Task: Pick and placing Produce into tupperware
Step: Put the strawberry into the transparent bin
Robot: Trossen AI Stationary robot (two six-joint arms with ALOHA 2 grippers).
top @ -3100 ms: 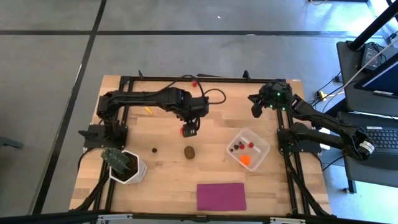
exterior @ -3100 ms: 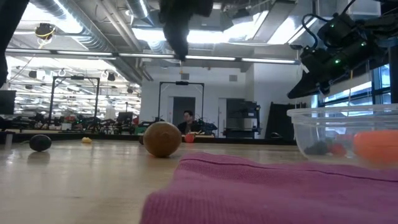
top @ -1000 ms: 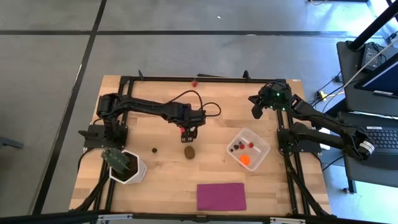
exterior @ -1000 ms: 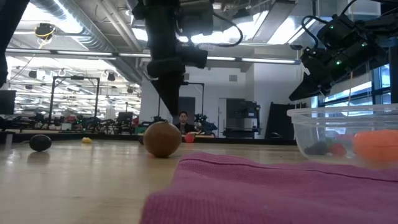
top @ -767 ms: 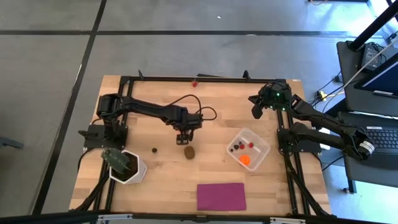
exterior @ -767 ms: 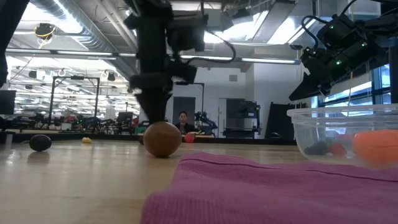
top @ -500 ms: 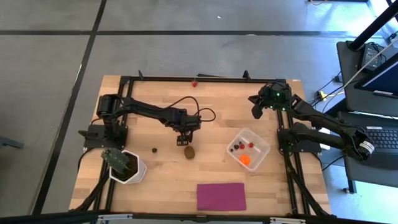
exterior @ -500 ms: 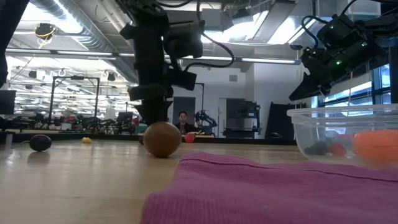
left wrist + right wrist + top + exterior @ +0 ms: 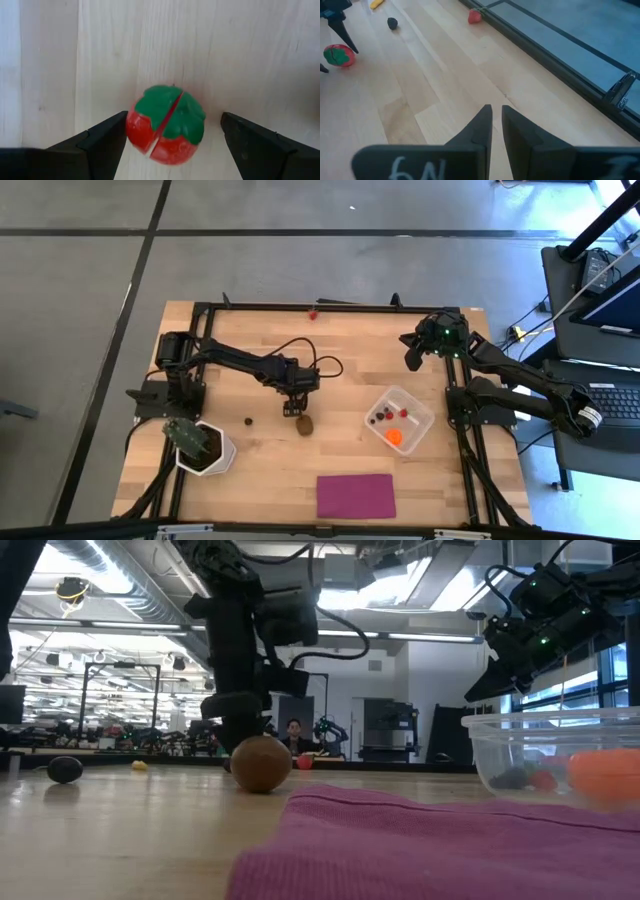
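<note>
The red-and-green produce piece point(image 9: 166, 125) lies on the wood between the open fingers of my left gripper point(image 9: 291, 408), which points down at mid-table; one finger stands close against its side, the other apart. A brown oval point(image 9: 304, 424) lies just nearer, a dark berry point(image 9: 248, 420) to its left. The clear tupperware point(image 9: 412, 402) at the right holds an orange ball point(image 9: 395, 437) and small red and dark pieces. My right gripper point(image 9: 496, 112) hovers shut at the far right, holding nothing. My left gripper straddles the red-and-green piece from above, fingers pointing down. One fingertip point(image 9: 120, 125) stands right at the piece's red side point(image 9: 131, 131); whether it touches I cannot tell. The piece rests on the table.
A small red piece point(image 9: 313, 312) lies at the far edge, a yellow bit point(image 9: 377, 3) farther left. A plant in a white pot point(image 9: 205, 448) stands near left. A magenta cloth point(image 9: 355, 495) lies at the near edge.
My left gripper has come down and toward the table's near edge, lowering its open fingers to either side of the red-and-green piece. The fingers have stayed open.
</note>
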